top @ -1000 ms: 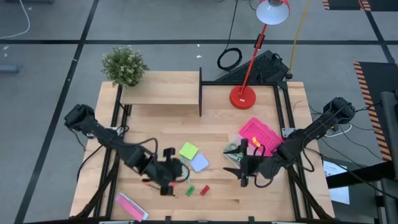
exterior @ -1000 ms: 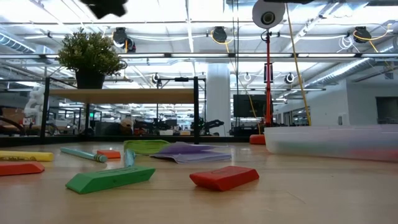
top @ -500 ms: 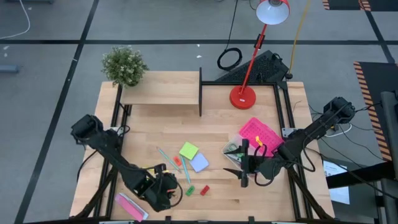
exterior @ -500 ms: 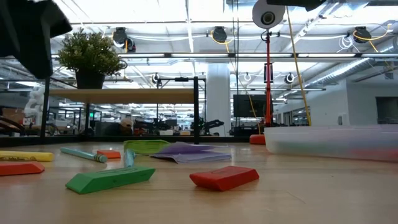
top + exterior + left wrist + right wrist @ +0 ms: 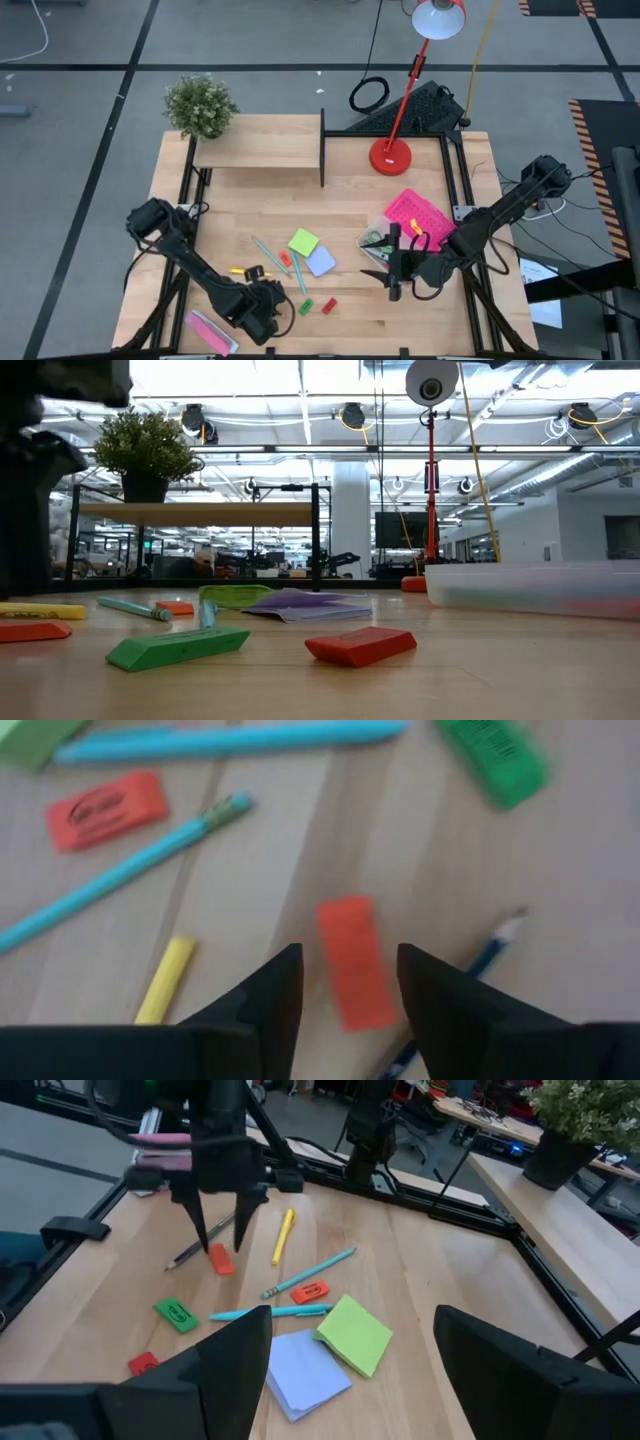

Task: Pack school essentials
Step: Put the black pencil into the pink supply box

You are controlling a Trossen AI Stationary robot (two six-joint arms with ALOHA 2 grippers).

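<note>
Orange block (image 5: 352, 962) | left gripper (image 5: 348, 982) straddling it (fingers apart)

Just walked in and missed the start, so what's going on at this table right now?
The left gripper hangs open over an orange eraser near the table's front-left, fingers either side, not yet gripping. A yellow marker and teal pencil lie beside it. The right gripper waits open, empty, by the clear box. Pads and erasers remain unpacked.
</note>
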